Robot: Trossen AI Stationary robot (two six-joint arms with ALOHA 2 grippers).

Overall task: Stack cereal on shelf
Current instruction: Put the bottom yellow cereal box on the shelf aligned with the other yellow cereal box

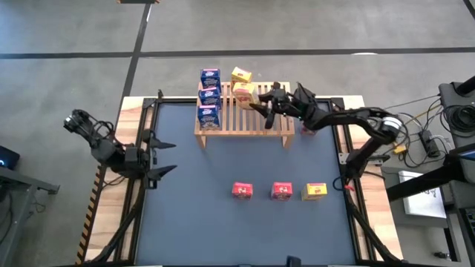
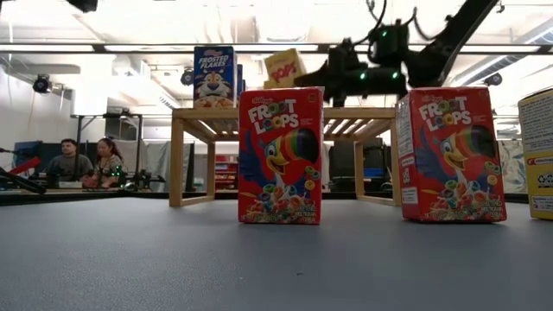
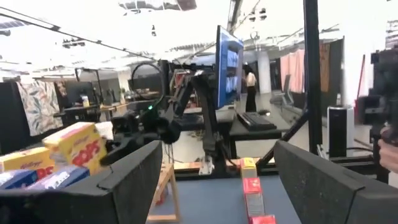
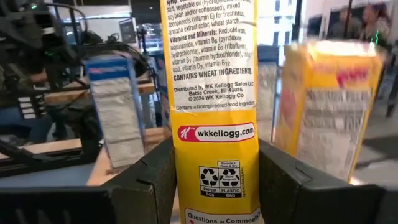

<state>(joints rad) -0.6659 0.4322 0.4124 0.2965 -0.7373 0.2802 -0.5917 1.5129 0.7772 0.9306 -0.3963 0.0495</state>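
The wooden slatted shelf [image 1: 260, 122] stands at the table's far middle. Three blue cereal boxes [image 1: 209, 96] stand in a row on its left end. One yellow box [image 1: 240, 74] stands at its far edge. My right gripper [image 1: 269, 104] is shut on a second yellow box [image 1: 246, 93] over the shelf. Two red boxes [image 1: 243, 190] [image 1: 281, 190] and a third yellow box [image 1: 315, 191] stand upright on the table near the front. My left gripper [image 1: 165, 156] is open and empty at the table's left. My right gripper pinches the yellow box between its two fingers [image 4: 149, 180], one on each broad face, beside the narrow printed side panel [image 4: 214, 180]. The fingers come level from the table's right side. The box [image 2: 285, 67] is tilted and lifted clear of the shelf top.
The shelf's right half [image 1: 278, 126] is bare slats. A small red thing [image 1: 306, 130] lies by the shelf's right end under my right arm. The dark mat [image 1: 223, 222] is open in front of the three boxes. People sit beyond the table [image 2: 86, 164].
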